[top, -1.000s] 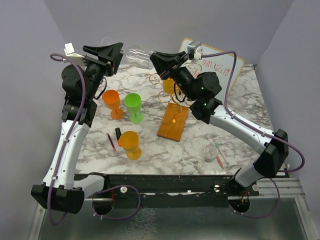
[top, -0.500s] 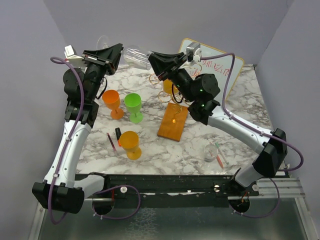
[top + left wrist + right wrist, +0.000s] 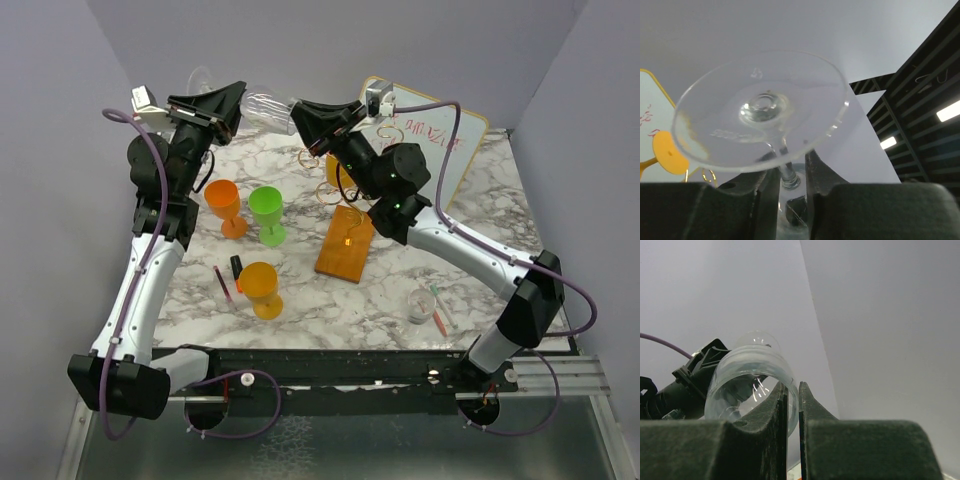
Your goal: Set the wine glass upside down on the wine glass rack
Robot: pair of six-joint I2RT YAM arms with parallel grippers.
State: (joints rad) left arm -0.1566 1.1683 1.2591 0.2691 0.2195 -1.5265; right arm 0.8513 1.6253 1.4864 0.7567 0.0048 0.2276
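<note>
The clear wine glass (image 3: 268, 108) is up in the air at the back of the table (image 3: 330, 300), lying on its side and stretched between the two arms; it is well above the marble and off to the back left of the wine glass rack (image 3: 350, 255), not touching it.

The left gripper (image 3: 232, 103) has its fingers (image 3: 765, 200) closed in on the stem just under the foot; from its wrist camera the round foot fills the view and the stem drops straight down between the two pads. The right gripper (image 3: 298, 113) is nearly shut and pinches the wall of the bowl at the rim; from its wrist camera one finger (image 3: 777, 410) sits against the glass and the other lies just beside it, with only a thin slit between them; the open mouth faces that camera.

The rack stands on its wooden base right of the middle, its gold curls partly hidden behind the right arm; something orange shows among the wires. A whiteboard (image 3: 455, 140) leans at the back right. On the left of the table stand an orange goblet (image 3: 224, 205), a green goblet (image 3: 267, 213) and, nearer, a yellow goblet (image 3: 260, 288); a small clear cup (image 3: 424, 305) sits at the near right.
</note>
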